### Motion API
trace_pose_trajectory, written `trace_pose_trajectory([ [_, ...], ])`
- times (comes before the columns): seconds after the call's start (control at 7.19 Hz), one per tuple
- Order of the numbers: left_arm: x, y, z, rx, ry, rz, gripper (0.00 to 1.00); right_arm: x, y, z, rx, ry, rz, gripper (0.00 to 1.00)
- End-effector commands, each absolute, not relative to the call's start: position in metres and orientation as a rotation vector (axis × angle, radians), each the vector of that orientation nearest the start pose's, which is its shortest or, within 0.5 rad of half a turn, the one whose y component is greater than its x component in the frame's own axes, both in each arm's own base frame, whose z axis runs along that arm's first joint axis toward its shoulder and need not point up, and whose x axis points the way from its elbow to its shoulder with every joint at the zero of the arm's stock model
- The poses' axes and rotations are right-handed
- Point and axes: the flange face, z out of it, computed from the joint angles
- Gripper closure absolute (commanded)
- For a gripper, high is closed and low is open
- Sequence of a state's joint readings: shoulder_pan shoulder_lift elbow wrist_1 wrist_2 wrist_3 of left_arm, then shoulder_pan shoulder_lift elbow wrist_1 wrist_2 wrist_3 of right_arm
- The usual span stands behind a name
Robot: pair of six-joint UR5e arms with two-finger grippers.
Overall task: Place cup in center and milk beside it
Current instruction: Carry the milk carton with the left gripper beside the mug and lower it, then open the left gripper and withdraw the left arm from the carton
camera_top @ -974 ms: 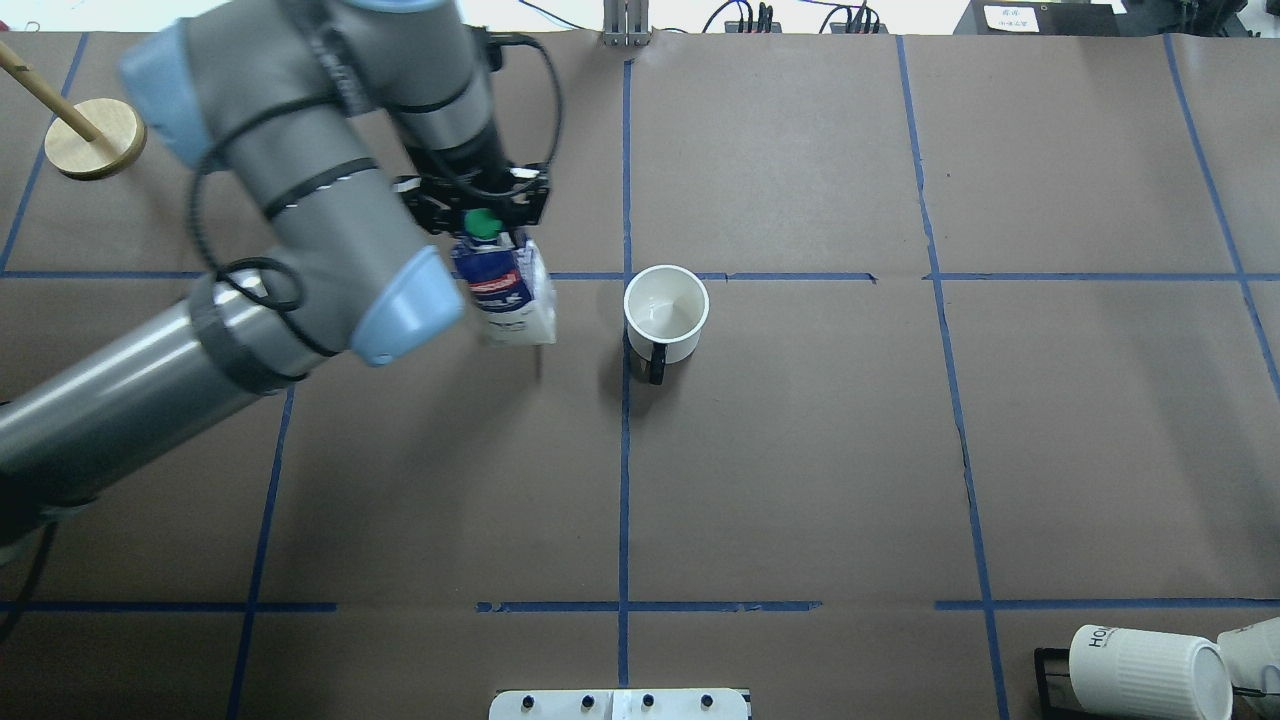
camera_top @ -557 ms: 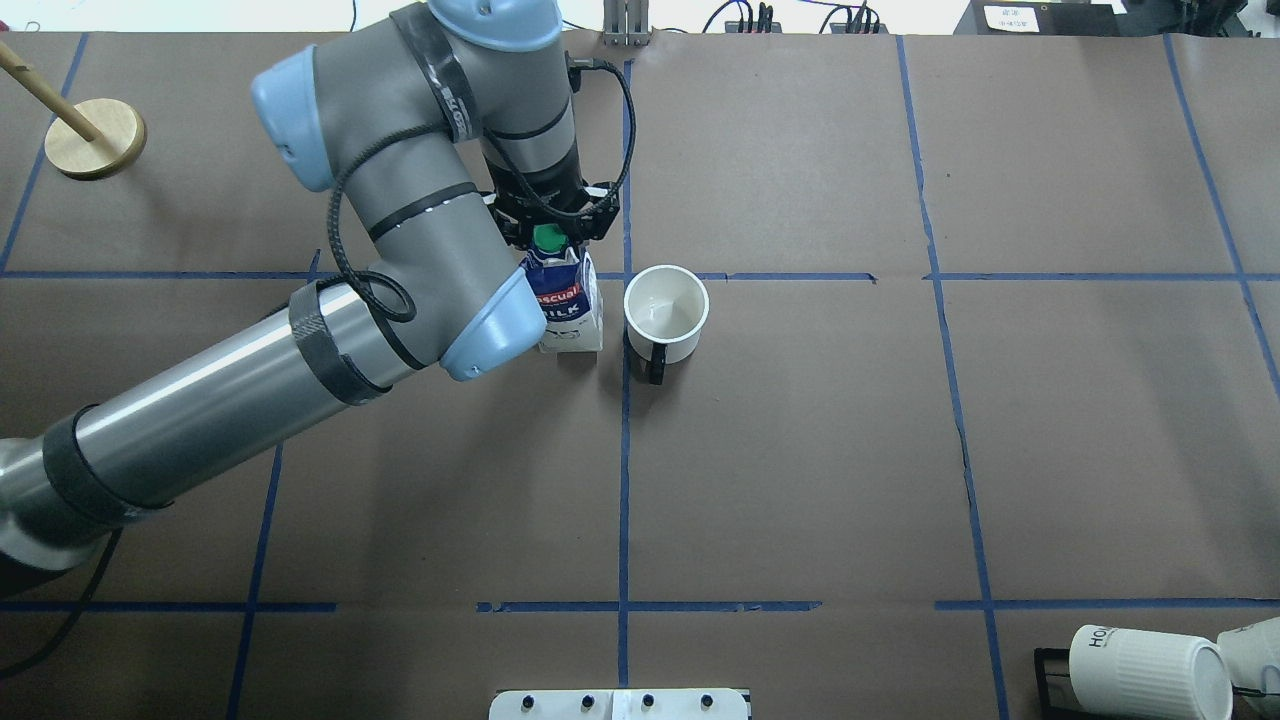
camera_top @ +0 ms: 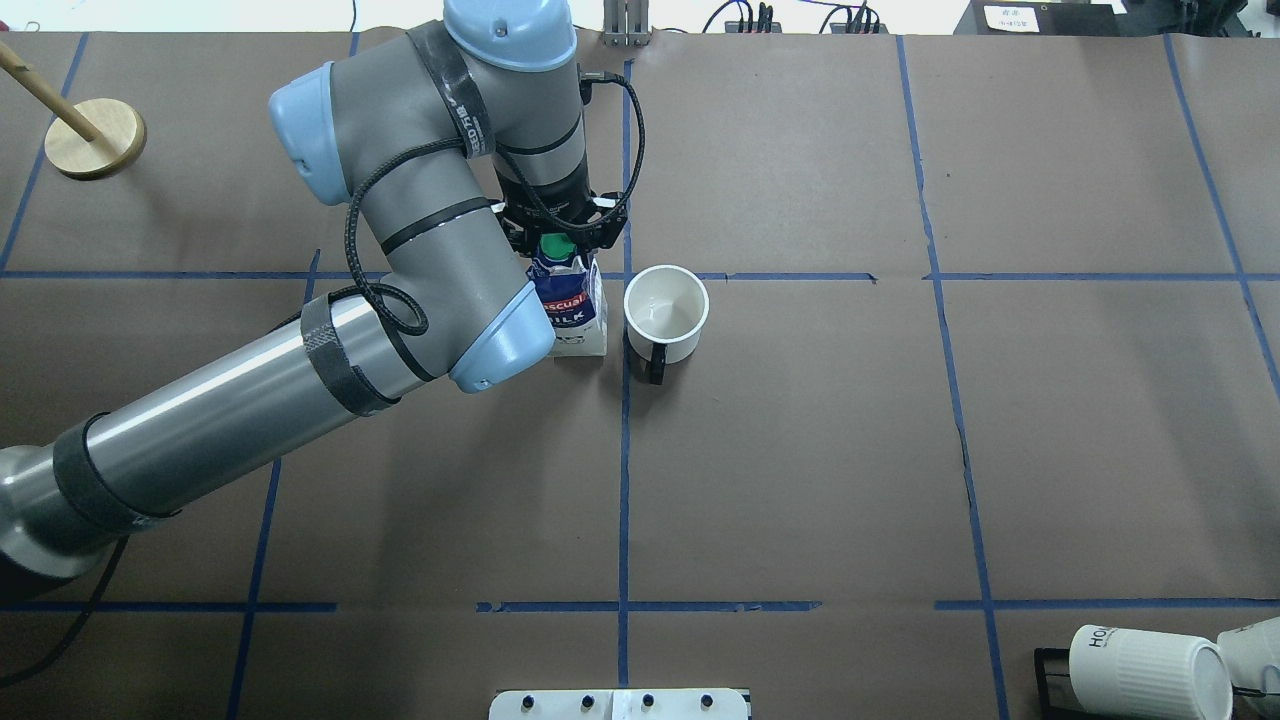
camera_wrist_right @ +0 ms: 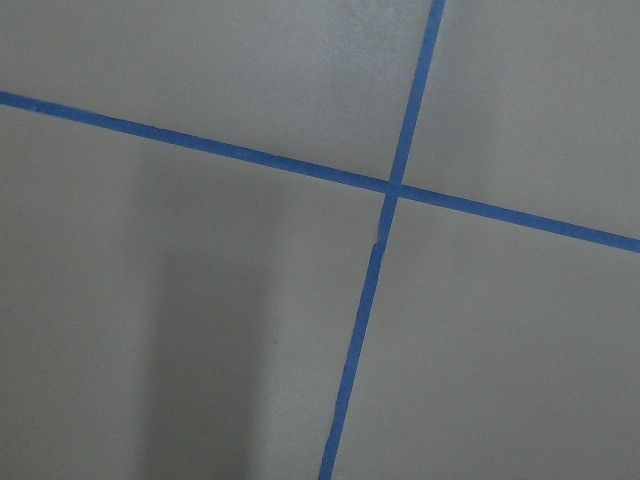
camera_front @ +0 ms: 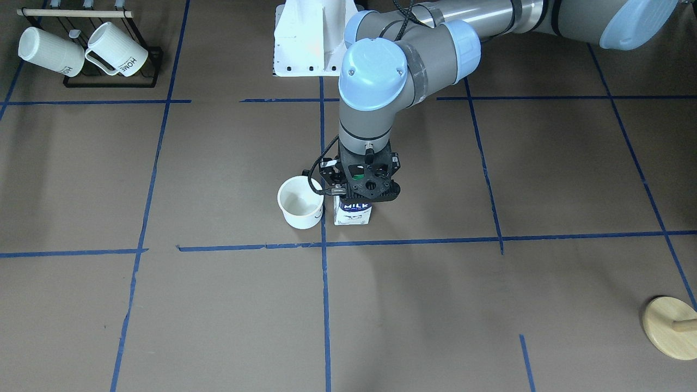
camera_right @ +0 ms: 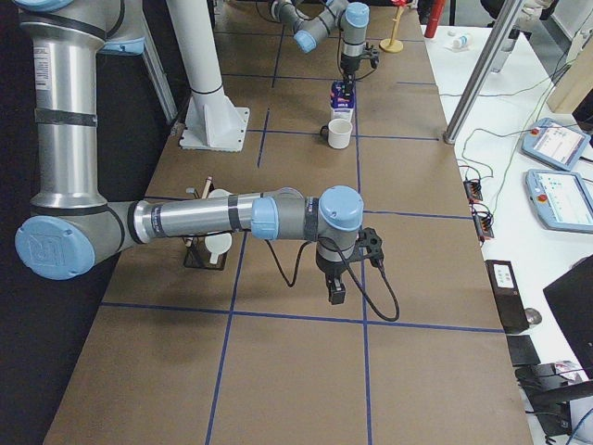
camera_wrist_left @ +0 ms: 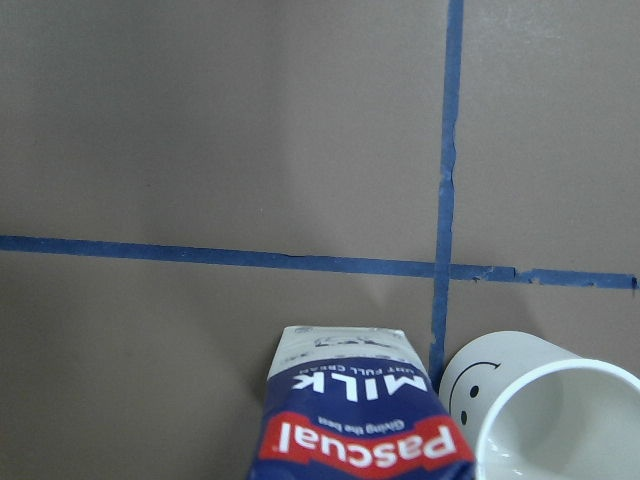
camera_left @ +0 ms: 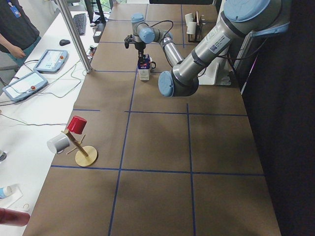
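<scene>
The cup (camera_top: 665,312), white with a dark handle, stands upright just right of the center tape crossing (camera_top: 626,276). Its smiley shows in the left wrist view (camera_wrist_left: 470,385). The milk (camera_top: 575,312), a blue and white carton with a green cap, stands upright close beside the cup, on its left in the overhead view. My left gripper (camera_top: 560,240) is opening at the carton's top; it also shows in the front view (camera_front: 359,182) above the milk (camera_front: 353,212) and next to the cup (camera_front: 300,202). My right gripper (camera_right: 335,289) hangs over bare table near the front; I cannot tell its state.
A black rack with two ribbed HOME mugs (camera_front: 87,51) stands near the robot's right corner. A wooden stand (camera_top: 95,135) sits at the far left. The white robot base (camera_front: 310,38) is at the near edge.
My left arm has carried the milk to the right, from well left of the cup to close beside it. The cup has not moved.
</scene>
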State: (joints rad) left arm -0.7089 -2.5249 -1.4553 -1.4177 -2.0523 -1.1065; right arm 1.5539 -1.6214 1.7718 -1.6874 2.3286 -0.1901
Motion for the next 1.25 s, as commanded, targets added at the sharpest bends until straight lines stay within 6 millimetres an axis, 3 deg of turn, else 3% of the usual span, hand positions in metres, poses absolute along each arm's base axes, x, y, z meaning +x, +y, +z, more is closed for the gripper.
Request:
trace_pose_trajectory([
  [0.0, 0.5, -0.545, 0.111, 0.004, 0.833, -0.063, 0.02, 0.057, -0.469, 0.597, 0.097, -0.755, -0.207, 0.0],
  [0.28, 0.459, -0.541, 0.093, 0.02, 0.832, -0.061, 0.01, 0.057, -0.469, 0.597, 0.097, -0.755, -0.208, 0.0],
  [0.42, 0.424, -0.537, 0.083, 0.035, 0.806, -0.039, 0.01, 0.057, -0.469, 0.598, 0.095, -0.755, -0.206, 0.0],
  [0.56, 0.386, -0.524, 0.113, 0.053, 0.78, 0.0, 0.01, 0.057, -0.469, 0.598, 0.095, -0.755, -0.206, 0.0],
  [0.7, 0.333, -0.509, 0.168, 0.103, 0.766, 0.064, 0.01, 0.057, -0.469, 0.598, 0.095, -0.755, -0.205, 0.0],
  [0.83, 0.275, -0.516, 0.212, 0.106, 0.775, 0.151, 0.0, 0.057, -0.469, 0.598, 0.095, -0.755, -0.206, 0.0],
  [0.97, 0.213, -0.519, 0.278, 0.085, 0.786, 0.232, 0.0, 0.057, -0.465, 0.602, 0.086, -0.755, -0.205, 0.0],
  [1.11, 0.15, -0.52, 0.34, 0.106, 0.771, 0.278, 0.0, 0.058, -0.446, 0.622, 0.045, -0.755, -0.188, 0.0],
])
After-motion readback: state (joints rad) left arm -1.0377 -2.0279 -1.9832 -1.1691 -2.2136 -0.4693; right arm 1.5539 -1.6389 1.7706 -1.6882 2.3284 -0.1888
